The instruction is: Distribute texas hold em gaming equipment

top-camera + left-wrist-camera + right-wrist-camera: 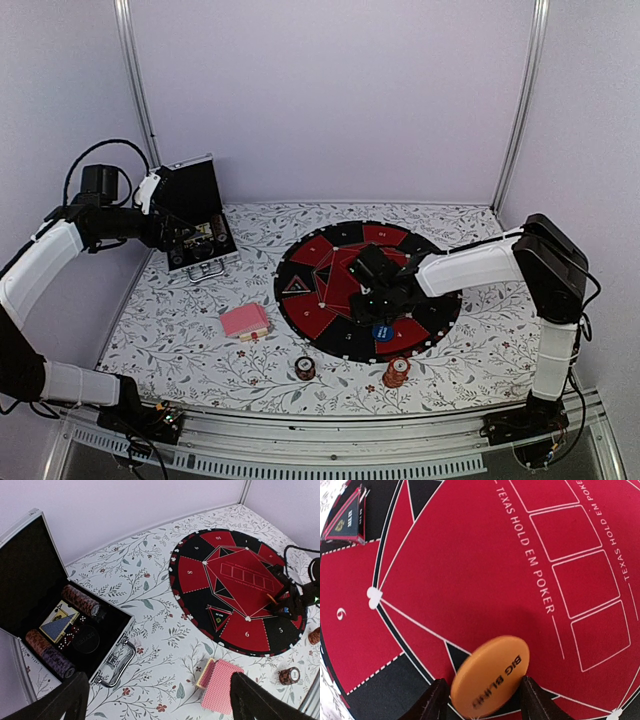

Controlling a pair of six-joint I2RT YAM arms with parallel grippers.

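**Orange disc** [490, 672] (lettered BIG BLIND): tilted on edge over the red mat [470, 555], pinched between the right gripper's [484, 681] half-closed fingers, which touch its two sides.
**Blue disc** [383, 331]: flat on the mat's near part.
**Cards** [244, 321]: pink-backed stack on the table [180, 330], left of the mat.
**Brown chips** [305, 368] and **reddish chips** [396, 373]: two short stacks, apart, near the table's front edge.
**Left gripper** [160, 680]: spread wide, holding nothing, by the open case [30, 555].
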